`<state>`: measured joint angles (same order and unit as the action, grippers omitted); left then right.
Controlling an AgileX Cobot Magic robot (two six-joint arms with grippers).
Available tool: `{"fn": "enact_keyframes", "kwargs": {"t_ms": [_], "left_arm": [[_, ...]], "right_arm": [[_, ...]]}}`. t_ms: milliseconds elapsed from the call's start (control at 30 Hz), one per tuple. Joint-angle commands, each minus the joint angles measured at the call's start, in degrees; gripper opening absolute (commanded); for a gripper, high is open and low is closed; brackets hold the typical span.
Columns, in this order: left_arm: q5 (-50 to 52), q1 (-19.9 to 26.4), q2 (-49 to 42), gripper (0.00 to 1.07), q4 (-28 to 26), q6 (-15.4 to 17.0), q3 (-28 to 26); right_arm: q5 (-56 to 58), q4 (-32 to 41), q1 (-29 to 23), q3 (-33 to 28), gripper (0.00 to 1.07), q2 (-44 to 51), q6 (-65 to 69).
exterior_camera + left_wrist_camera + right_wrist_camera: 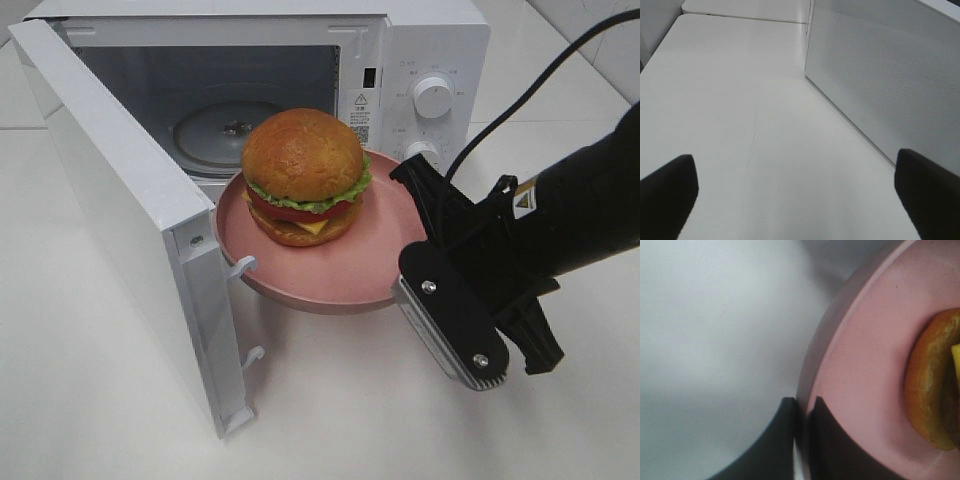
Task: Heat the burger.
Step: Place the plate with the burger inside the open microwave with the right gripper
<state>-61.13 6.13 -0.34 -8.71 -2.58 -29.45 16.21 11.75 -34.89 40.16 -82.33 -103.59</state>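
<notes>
The white microwave point(430, 50) stands with its door point(110, 190) swung open. Just before its cavity hangs the pink plate point(385, 245), with the burger point(303, 175) sitting on it. The right gripper point(801, 410) is clamped on the plate's rim. The left gripper point(797, 192) is spread wide and empty beside the microwave's perforated panel point(890, 75).

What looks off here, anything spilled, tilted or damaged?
Nothing spilled or broken. Only oddity: the burger sits off-centre on the pink plate, toward the side away from the right claw, which pinches just the rim. The microwave door stands open.
</notes>
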Motion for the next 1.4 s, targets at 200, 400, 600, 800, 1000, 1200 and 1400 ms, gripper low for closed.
{"fn": "enact_keyframes", "kwargs": {"t_ms": [200, 400, 600, 800, 1000, 1200, 1400], "left_arm": [[0.0, 0.2, -0.9, 1.0, -0.3, 0.2, -0.1], [0.0, 0.2, -0.9, 1.0, -0.3, 0.2, -0.1], [0.0, 0.2, -0.9, 1.0, -0.3, 0.2, -0.1], [0.0, 0.2, -0.9, 1.0, -0.3, 0.2, -0.1], [0.0, 0.2, -0.9, 1.0, -0.3, 0.2, -0.1], [0.0, 0.2, -0.9, 1.0, -0.3, 0.2, -0.1], [0.0, 0.2, -0.9, 1.0, -0.3, 0.2, -0.1]], "right_arm": [[-3.3, 0.0, -0.1, 5.4, 0.0, -4.9, 0.9], [-3.4, -0.1, -0.1, 8.2, 0.0, -8.3, 0.9], [-3.4, -0.1, -0.1, 11.5, 0.0, -11.1, 0.9], [-3.0, -0.1, -0.1, 15.2, 0.0, -13.5, 1.0], [-2.8, -0.3, -0.1, 19.4, 0.0, -16.2, 2.7], [-1.3, -3.3, -0.1, 22.2, 0.0, -18.2, 4.2], [0.9, -4.6, -0.1, 25.8, 0.0, -21.3, 6.3]]}}
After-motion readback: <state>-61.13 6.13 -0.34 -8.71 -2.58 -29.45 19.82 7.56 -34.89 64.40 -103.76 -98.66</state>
